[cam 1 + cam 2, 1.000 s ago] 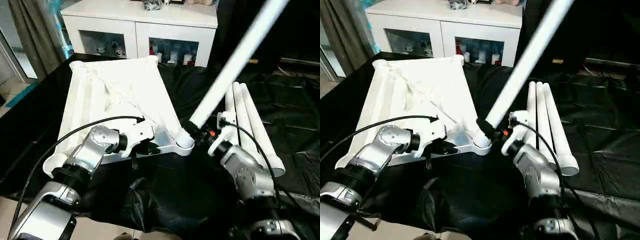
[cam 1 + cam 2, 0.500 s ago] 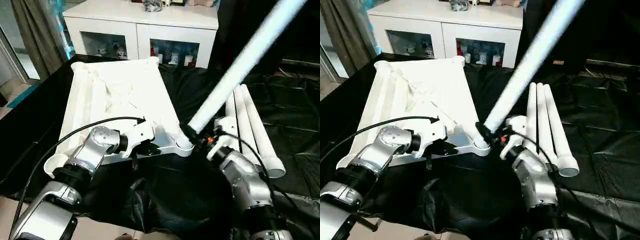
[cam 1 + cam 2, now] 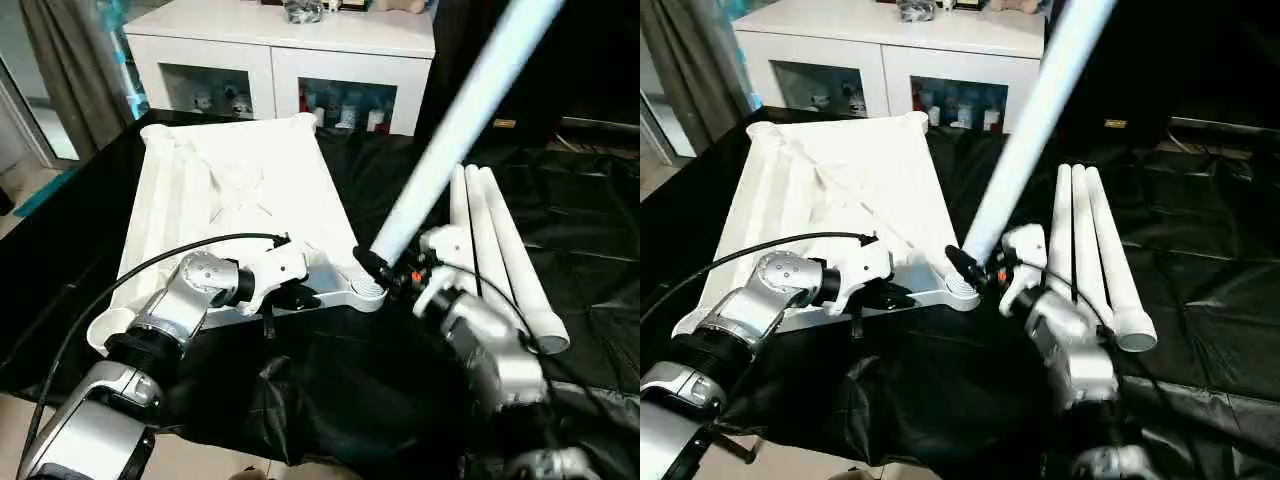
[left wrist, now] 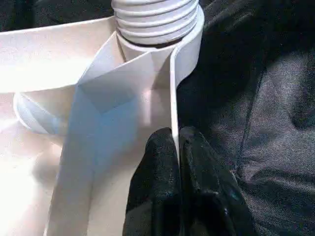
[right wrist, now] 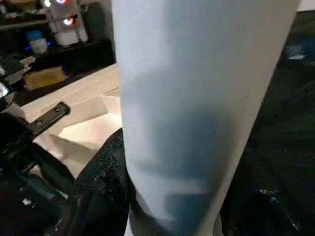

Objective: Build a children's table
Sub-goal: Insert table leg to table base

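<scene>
Mid-frame, the upturned tabletop (image 3: 240,190) lies on black cloth (image 3: 340,390). The left gripper (image 4: 178,147) pinches its near rim; the right gripper (image 3: 385,275) clasps a leg (image 3: 455,125) over the corner socket (image 3: 368,292). Three legs (image 3: 500,250) lie at right.

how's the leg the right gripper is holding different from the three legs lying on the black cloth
The held leg slants steeply upward, its lower end at the tabletop's near corner socket, clamped by the right gripper. The three spare legs lie flat, side by side, untouched. All are white tapered tubes.
</scene>
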### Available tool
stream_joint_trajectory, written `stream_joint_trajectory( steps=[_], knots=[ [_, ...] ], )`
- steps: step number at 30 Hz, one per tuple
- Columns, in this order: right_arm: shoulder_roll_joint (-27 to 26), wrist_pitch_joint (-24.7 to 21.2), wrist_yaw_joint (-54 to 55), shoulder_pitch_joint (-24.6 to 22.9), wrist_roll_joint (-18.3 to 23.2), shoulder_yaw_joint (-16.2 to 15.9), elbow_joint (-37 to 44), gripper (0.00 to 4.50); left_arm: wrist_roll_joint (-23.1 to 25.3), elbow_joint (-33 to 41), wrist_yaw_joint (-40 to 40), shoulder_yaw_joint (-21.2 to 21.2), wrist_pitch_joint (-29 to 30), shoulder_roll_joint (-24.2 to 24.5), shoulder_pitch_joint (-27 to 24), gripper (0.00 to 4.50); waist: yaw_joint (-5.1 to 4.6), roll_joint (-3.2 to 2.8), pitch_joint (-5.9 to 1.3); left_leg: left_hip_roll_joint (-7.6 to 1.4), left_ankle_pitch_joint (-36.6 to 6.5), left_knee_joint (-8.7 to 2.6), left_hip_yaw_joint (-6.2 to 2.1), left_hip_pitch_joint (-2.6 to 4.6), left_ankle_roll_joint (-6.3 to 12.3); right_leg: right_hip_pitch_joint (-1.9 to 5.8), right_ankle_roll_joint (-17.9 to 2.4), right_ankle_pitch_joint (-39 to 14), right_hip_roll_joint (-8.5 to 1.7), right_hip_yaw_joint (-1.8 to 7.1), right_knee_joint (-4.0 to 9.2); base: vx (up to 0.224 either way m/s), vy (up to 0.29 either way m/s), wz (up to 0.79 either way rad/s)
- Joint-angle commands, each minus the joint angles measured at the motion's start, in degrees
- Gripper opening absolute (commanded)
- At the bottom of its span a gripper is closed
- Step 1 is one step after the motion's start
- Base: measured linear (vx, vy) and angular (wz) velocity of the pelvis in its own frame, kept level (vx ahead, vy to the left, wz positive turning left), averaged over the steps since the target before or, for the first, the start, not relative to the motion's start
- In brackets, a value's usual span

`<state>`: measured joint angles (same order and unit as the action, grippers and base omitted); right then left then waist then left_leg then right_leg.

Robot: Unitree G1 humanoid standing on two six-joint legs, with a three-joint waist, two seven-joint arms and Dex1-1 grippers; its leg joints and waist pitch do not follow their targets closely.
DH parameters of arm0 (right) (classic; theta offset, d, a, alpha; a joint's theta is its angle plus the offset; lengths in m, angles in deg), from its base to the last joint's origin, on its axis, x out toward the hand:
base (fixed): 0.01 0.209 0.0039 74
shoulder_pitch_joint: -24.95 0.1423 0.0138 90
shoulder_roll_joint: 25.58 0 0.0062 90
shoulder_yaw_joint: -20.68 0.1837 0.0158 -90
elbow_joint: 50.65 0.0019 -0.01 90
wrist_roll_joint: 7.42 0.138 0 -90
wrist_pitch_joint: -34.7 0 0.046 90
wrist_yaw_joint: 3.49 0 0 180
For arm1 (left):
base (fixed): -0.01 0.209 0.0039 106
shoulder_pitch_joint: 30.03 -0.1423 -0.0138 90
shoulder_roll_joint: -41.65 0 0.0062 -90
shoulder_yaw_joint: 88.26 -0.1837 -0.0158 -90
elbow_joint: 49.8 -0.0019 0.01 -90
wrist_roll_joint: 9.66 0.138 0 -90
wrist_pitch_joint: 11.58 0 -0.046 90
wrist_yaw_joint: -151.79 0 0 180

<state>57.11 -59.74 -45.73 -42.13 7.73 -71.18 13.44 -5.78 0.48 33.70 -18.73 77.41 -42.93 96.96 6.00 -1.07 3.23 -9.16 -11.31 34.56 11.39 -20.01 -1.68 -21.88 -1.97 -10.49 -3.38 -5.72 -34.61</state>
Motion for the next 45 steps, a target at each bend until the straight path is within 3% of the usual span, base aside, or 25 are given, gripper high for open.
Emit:
stream_joint_trajectory(
  steps=[1, 2, 4, 6, 9, 15, 18, 19, 23, 27, 31, 39, 45],
  knots=[
    [0.75, -3.65, -2.81, 0.26, -2.80, -4.29, -4.24, 1.90, 1.09, -0.44, -0.72, 0.52, -0.35, 0.45, 1.36, 0.00, -0.06, -0.29, -2.95, -5.02, -19.07, -5.06, -3.29, 0.80, -0.49, 1.66, -7.51, -28.25, -7.46, 4.32, 6.36, 0.000, 0.000, 0.00],
    [0.81, -3.74, -2.93, 0.36, -2.84, -4.38, -4.31, 1.90, 1.09, -0.44, -0.71, 0.52, -0.35, 0.45, 1.35, 0.00, -0.06, -0.40, -2.93, -5.04, -19.01, -5.01, -3.29, 0.88, -0.47, 1.54, -7.52, -28.55, -7.51, 4.35, 6.35, 0.000, 0.000, 0.00],
    [1.60, -4.84, -4.90, 1.51, -3.33, -5.50, -5.08, 1.90, 1.07, -0.37, -0.58, 0.55, -0.37, 0.51, 1.36, 0.00, -0.05, 0.01, -2.99, -5.07, -18.22, -5.07, -3.22, 0.82, -0.19, 1.67, -7.08, -28.71, -7.41, 4.29, 6.42, 0.000, 0.000, 0.00],
    [2.07, -4.63, -5.93, 2.29, -4.14, -6.14, -5.75, 1.90, 1.08, -0.33, -0.55, 0.59, -0.38, 0.63, 1.34, 0.00, 0.02, -0.26, -3.05, -5.20, -17.76, -5.10, -3.25, 0.83, -0.13, 1.57, -7.39, -27.48, -7.48, 4.33, 6.31, 0.000, 0.000, 0.00],
    [2.44, -4.67, -7.69, 3.11, -4.43, -6.57, -6.47, 1.90, 1.03, -0.26, -0.59, 0.72, -0.35, 0.87, 1.27, 0.00, -0.06, 0.08, -3.05, -5.22, -17.70, -5.11, -3.13, 0.76, -0.13, 1.60, -7.93, -26.51, -7.48, 4.39, 6.13, 0.000, 0.000, 0.00],
    [3.23, -3.71, -10.80, 3.06, -4.30, -7.31, -7.85, 1.90, 1.03, -0.16, -0.50, 0.83, -0.47, 1.11, 0.88, 0.00, 0.04, -0.04, -3.01, -5.21, -18.32, -5.14, -3.18, 0.86, -0.09, 1.51, -7.46, -27.97, -7.49, 4.38, 6.34, 0.000, 0.000, 0.00],
    [3.05, -2.82, -10.23, 2.51, -4.02, -6.37, -8.35, 1.90, 0.96, -0.14, -0.46, 0.85, -0.53, 1.06, 0.89, 0.00, 0.06, -0.12, -3.03, -5.32, -18.26, -5.22, -3.18, 0.86, -0.16, 1.49, -7.70, -27.18, -7.51, 4.39, 6.30, 0.000, 0.000, 0.00],
    [2.93, -2.63, -10.10, 2.29, -3.87, -5.95, -8.73, 1.90, 0.97, -0.18, -0.47, 0.83, -0.59, 0.99, 0.94, 0.00, 0.07, -0.44, -3.05, -5.31, -18.40, -5.25, -3.23, 0.88, -0.32, 1.51, -7.88, -26.75, -7.48, 4.39, 6.21, 0.000, 0.000, 0.00],
    [2.28, -1.82, -8.78, 1.76, -3.43, -4.76, -9.15, 1.90, 1.21, -0.72, -0.95, 0.77, -0.76, 0.68, 1.35, 0.00, -0.04, -0.26, -2.97, -5.33, -19.25, -5.30, -3.18, 0.96, -0.49, 1.46, -8.26, -26.91, -7.59, 4.44, 6.37, 0.000, 0.000, 0.00],
    [-0.74, -1.91, -2.37, 1.64, 0.99, 2.10, -11.43, 1.90, 1.39, -1.04, -1.50, 0.85, -0.73, 0.44, 1.67, 0.00, -0.23, -0.40, -2.88, -5.38, -20.93, -5.47, -3.46, 1.12, -0.81, 1.33, -7.61, -29.81, -7.82, 4.35, 6.82, 0.000, 0.000, 0.00],
    [-1.70, -1.44, -1.10, 0.28, 2.43, 3.73, -10.96, 1.90, 1.63, -1.28, -2.05, 0.95, -0.77, 0.51, 1.83, 0.00, -0.37, -0.60, -2.78, -5.41, -22.12, -5.63, -3.50, 1.12, -1.23, 1.20, -7.40, -29.73, -7.68, 4.31, 6.87, 0.000, 0.000, 0.00],
    [-2.84, 2.47, 0.69, -4.95, -0.13, 2.39, -7.49, 1.90, 1.98, -2.10, -2.59, 1.11, -1.21, 0.51, 2.18, 0.00, -0.08, -0.71, -2.89, -5.41, -21.25, -5.77, -3.36, 1.09, -1.24, 1.14, -7.68, -27.61, -7.67, 4.52, 6.76, 0.000, 0.000, 0.00],
    [-2.53, 3.63, 2.50, -5.42, -1.14, 1.74, -6.72, 1.90, 2.16, -2.50, -2.69, 1.14, -1.38, 0.45, 2.27, 0.00, -0.18, -0.75, -2.62, -5.35, -22.98, -5.83, -3.54, 1.24, -1.20, 0.97, -6.50, -31.90, -7.83, 4.48, 7.31, 0.000, 0.000, 0.00]
  ],
)
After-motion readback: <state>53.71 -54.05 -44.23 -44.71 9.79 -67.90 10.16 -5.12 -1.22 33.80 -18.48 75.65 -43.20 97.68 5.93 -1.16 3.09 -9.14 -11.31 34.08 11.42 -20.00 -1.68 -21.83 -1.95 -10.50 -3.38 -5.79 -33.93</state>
